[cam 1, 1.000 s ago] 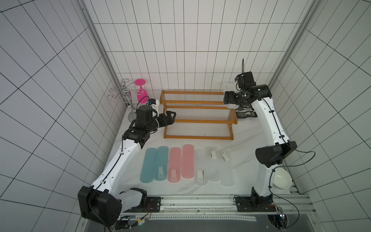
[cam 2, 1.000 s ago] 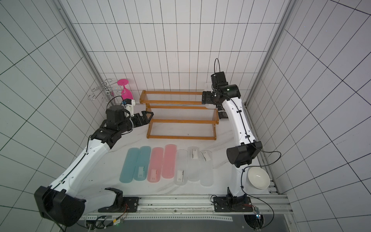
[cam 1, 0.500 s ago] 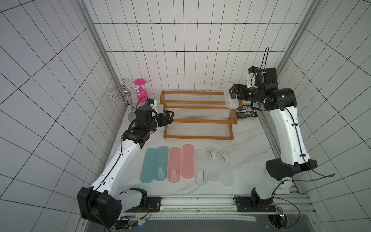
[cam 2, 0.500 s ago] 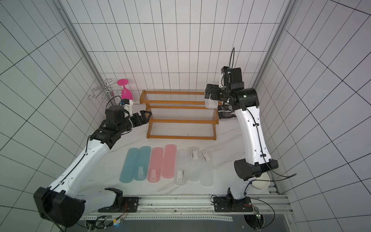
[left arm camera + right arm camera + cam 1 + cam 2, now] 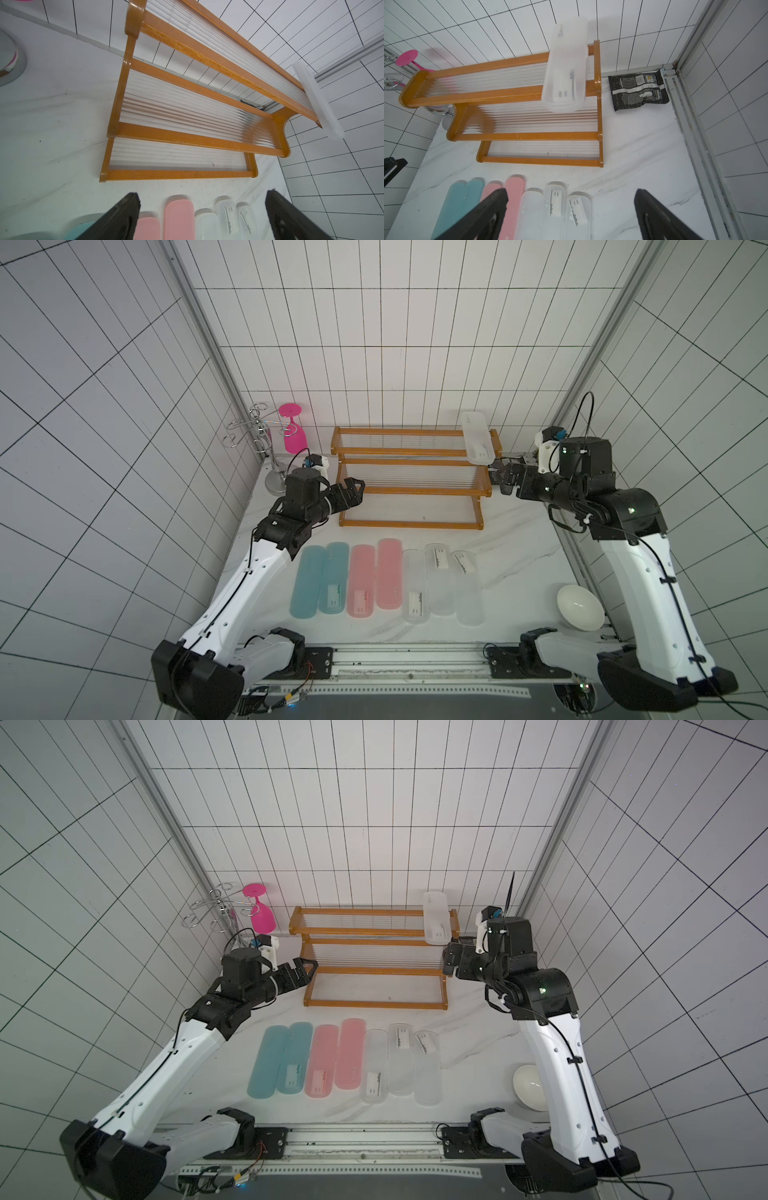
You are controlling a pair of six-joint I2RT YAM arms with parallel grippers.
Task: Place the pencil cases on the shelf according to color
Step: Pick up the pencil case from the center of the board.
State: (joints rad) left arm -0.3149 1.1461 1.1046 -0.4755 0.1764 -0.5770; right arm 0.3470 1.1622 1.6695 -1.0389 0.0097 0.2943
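Field notes:

One clear case (image 5: 477, 438) is on the shelf (image 5: 411, 524). It sits on the top tier at the far right end, laid crosswise to the rods, with both ends overhanging the rails. Nothing touches it. The middle and bottom tiers are bare.

Seven pencil cases lie side by side on the table (image 5: 519, 556) in front of the shelf, long axes running from my base toward the shelf. From my left: two teal cases (image 5: 307, 585), two pink cases (image 5: 362, 576), three clear cases (image 5: 441, 585).

My right gripper (image 5: 500, 477) has its jaws spread wide and holds nothing. It is just off the shelf's right end, higher than the placed case. My left gripper (image 5: 353, 491) is also wide and empty, at the shelf's left end.

Judgement: the next pick comes from the row, which lies lower and back toward my base from both grippers. The clear three are on my right arm's side, the teal pair on my left arm's side, pink between. The jaws should close across a case's short width, so the wrist must line up with that front-to-back axis. The white bowl (image 5: 579, 608) sits by my right arm, apart from the row.
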